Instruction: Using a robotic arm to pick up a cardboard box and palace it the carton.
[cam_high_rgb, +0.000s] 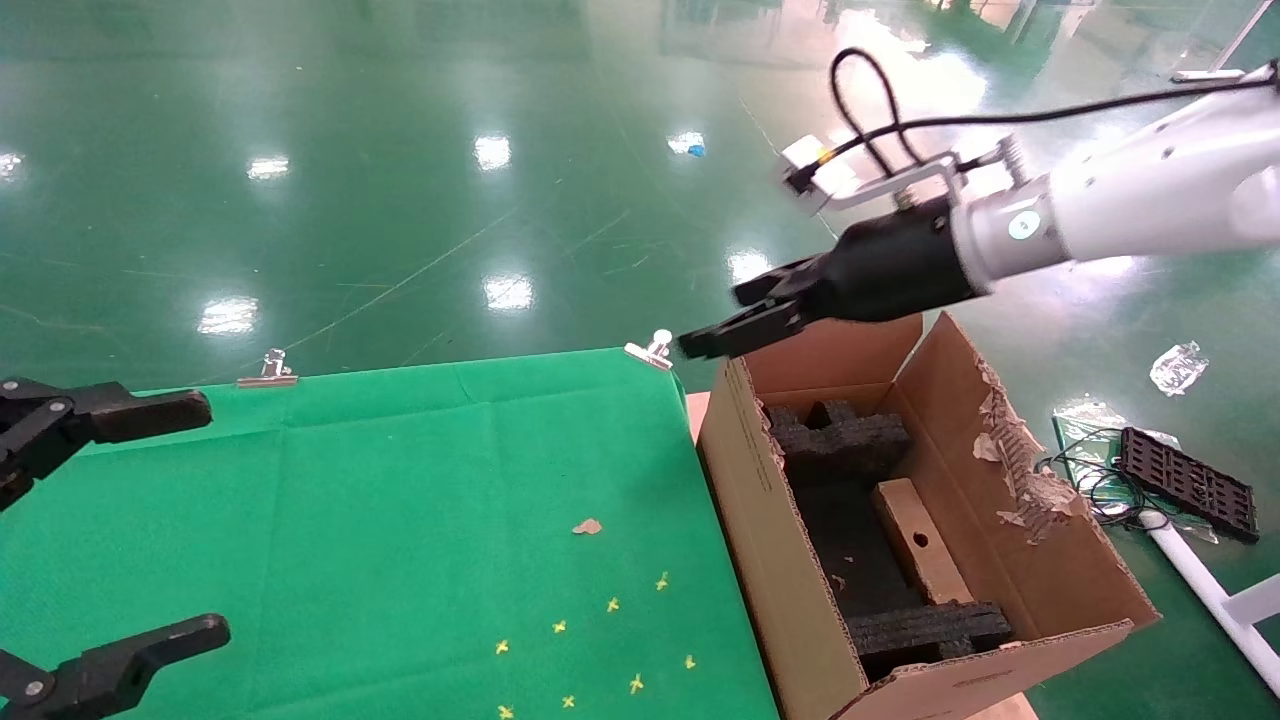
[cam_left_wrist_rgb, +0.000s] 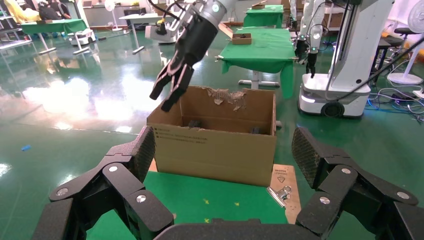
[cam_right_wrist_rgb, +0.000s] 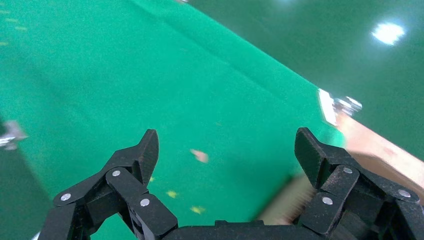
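The carton (cam_high_rgb: 755, 520) stands open at the table's right end, with ragged flaps and black foam blocks (cam_high_rgb: 838, 436) inside. The small cardboard box (cam_high_rgb: 917, 545) lies inside it, between the foam blocks. My right gripper (cam_high_rgb: 715, 320) on the white robotic arm (cam_high_rgb: 1140, 205) hovers above the carton's far left corner, open and empty. The right wrist view shows its gripper (cam_right_wrist_rgb: 227, 145) over green cloth and the carton's edge. My left gripper (cam_high_rgb: 205, 520) is parked open at the table's left edge. In the left wrist view, that gripper (cam_left_wrist_rgb: 223, 145) faces the carton (cam_left_wrist_rgb: 215, 150) and the right gripper (cam_left_wrist_rgb: 161, 100).
Green cloth covers the table (cam_high_rgb: 400, 500), held by binder clips (cam_high_rgb: 268, 370) (cam_high_rgb: 652, 350). Yellow cross marks (cam_high_rgb: 612, 604) and a paper scrap (cam_high_rgb: 587, 526) lie on it. A black tray (cam_high_rgb: 1188, 482), cables and a white pipe (cam_high_rgb: 1205, 585) sit on the floor at right.
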